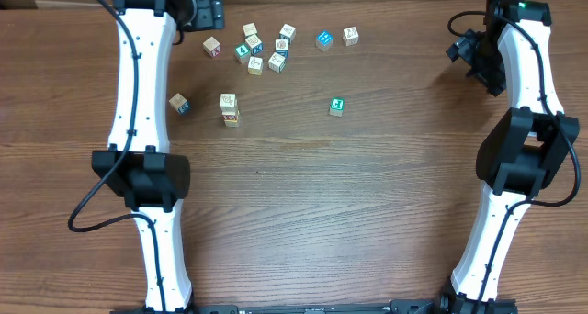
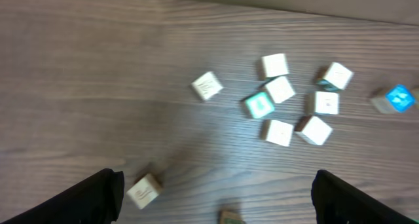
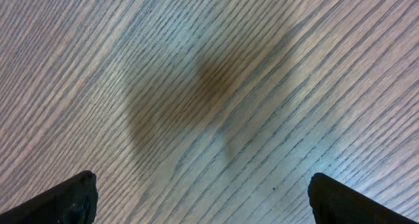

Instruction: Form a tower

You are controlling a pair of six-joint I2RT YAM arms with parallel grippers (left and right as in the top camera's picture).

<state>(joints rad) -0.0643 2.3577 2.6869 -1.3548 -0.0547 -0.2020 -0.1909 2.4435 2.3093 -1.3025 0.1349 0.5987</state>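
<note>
Tower (image 1: pixel 229 110) stands; we see left end effector (image 2: pixel 216 185) and right end effector (image 3: pixel 203 185) open, empty.
Next, we judge: grasp loose cube (image 1: pixel 178 103).

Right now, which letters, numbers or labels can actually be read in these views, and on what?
No text can be read in any view.
The tower: printed faces too small to read.
The loose cubes: marks blurred, unreadable.
The green cube: white mark, too small to tell.
</note>
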